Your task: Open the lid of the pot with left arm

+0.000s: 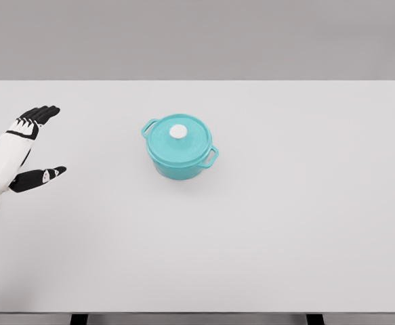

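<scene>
Far left, over the table's [305, 244] left edge: left hand [29, 145], fingers [40, 113] spread and relaxed, thumb held apart toward the near side, palm facing right, grasping nothing. White forearm entering from the lower left corner. No right arm anywhere in view.

Between hand and pot: only bare white tabletop, a wide stretch of it.

Middle of the table, slightly left of centre and toward the far half: teal pot [180, 147], upright, two small side handles, one pointing far-left, one near-right. Lid [179, 140] seated flat on the rim, no visible gap, white round knob [178, 132] at its centre.

Progress, judged from this: essentially none. Lid closed and untouched, no contact made. All of the work left: reaching right across the open stretch, coming over the knob, closing fingers around it, lifting the lid clear.

Relative placement: pot well apart from the fingertips, off to their right and a little nearer than the topmost fingers, roughly level with the palm. Nothing in the way.
</scene>
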`<state>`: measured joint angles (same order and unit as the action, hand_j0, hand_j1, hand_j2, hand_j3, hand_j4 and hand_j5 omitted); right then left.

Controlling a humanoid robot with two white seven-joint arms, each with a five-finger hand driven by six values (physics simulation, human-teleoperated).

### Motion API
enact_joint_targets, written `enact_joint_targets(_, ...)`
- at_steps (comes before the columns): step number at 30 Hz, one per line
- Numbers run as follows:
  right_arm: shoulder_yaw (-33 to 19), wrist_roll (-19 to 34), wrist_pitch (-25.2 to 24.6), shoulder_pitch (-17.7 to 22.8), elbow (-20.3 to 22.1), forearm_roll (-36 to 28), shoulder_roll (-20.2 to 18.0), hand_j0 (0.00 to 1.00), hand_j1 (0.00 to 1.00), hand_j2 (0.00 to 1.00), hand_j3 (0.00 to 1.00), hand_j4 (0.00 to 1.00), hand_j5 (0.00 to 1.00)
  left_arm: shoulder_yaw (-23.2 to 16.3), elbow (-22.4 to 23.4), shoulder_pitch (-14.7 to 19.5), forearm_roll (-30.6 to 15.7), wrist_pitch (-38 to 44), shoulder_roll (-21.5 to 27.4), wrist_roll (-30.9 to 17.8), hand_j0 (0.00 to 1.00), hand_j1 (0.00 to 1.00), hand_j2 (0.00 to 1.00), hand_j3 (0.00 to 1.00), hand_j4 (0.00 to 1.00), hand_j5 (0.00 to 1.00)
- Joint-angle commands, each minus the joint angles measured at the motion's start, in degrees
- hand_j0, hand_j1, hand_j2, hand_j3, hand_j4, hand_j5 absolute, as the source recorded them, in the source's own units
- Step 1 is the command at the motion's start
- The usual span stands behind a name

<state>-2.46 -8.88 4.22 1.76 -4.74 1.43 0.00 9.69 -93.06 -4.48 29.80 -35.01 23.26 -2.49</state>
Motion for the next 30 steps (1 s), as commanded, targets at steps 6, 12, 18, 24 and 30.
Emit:
enact_joint_targets(6,0.0,0.0,0.0,0.0,0.0,0.0,0.0,1.00,1.00,1.00,1.00,1.00,1.00,-0.2,0.0,0.1,-0.3,0.0,-0.1,0.0,1.00,1.00,1.00,1.00,1.00,1.00)
enact_joint_targets(12,0.0,0.0,0.0,0.0,0.0,0.0,0.0,1.00,1.00,1.00,1.00,1.00,1.00,-5.0,3.6,3.4,-0.2,0.0,-0.2,-1.2,1.00,1.00,1.00,1.00,1.00,1.00)
enact_joint_targets(18,0.0,0.0,0.0,0.0,0.0,0.0,0.0,1.00,1.00,1.00,1.00,1.00,1.00,-12.9,2.8,12.1,-5.8,0.0,-0.1,-12.9,1.00,1.00,1.00,1.00,1.00,1.00)
enact_joint_targets(24,0.0,0.0,0.0,0.0,0.0,0.0,0.0,1.00,1.00,1.00,1.00,1.00,1.00,-25.1,3.3,23.3,-17.5,0.0,0.0,-24.2,1.00,1.00,1.00,1.00,1.00,1.00)
enact_joint_targets(30,0.0,0.0,0.0,0.0,0.0,0.0,0.0,1.00,1.00,1.00,1.00,1.00,1.00,-27.6,6.6,28.0,-17.7,0.0,-0.3,-32.5,1.00,1.00,1.00,1.00,1.00,1.00)
